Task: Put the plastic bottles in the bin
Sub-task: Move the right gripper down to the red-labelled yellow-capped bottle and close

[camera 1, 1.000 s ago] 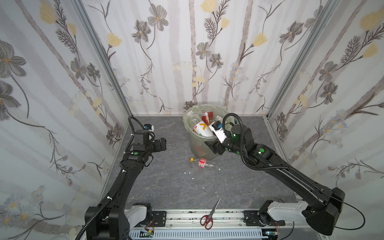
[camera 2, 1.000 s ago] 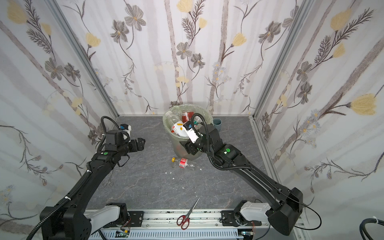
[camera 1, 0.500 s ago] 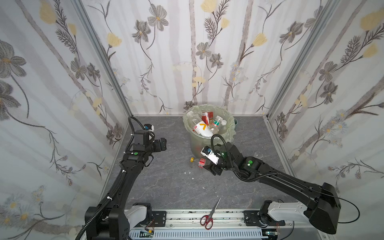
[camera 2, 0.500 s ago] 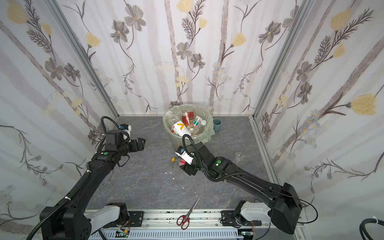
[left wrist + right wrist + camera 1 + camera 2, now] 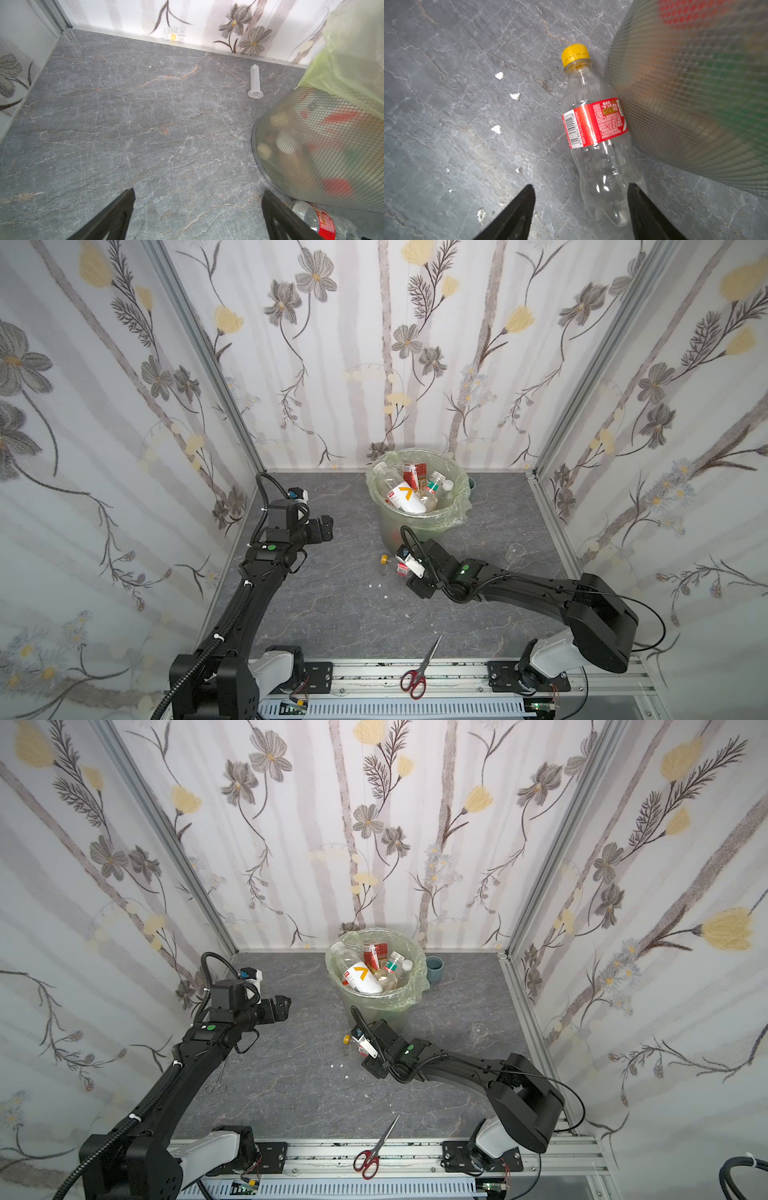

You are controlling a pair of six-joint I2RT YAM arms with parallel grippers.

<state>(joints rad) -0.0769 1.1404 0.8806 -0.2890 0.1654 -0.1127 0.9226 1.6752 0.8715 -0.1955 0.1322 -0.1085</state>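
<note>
Bottle left out: we are looking at one clear bottle (image 5: pixel 593 133) with a red label and a yellow cap. It is lying on its side on the grey floor, near the centre in both top views (image 5: pixel 400 569), with its side touching the foot of the bin.
Bin: the bin (image 5: pixel 415 526) is standing in the upper middle of a top view, lined with a green bag and already holding many bottles.
Right gripper: the right gripper (image 5: pixel 580 187) is hanging low over the bottle's base. Its fingers are spread apart and pinching nothing, and the base is lying between them, nearer one finger than the other.
Left gripper: the left gripper (image 5: pixel 198 191) is waiting left of centre in a top view, with its fingers spread wide and empty over bare floor.
Step in hand: we are judging this to be the lineup for a grasp on the last loose bottle.
Risk, off-centre close: the nearer finger may be meeting the round, slick base first and rolling the bottle along the bin wall.
Risk, bin contact: one finger is working close to the mesh wall (image 5: pixel 695 83), so a wider approach could be nudging or tipping the bin.
Risk, crushing: the thin empty plastic may be buckling and slipping out during the lift.
</note>
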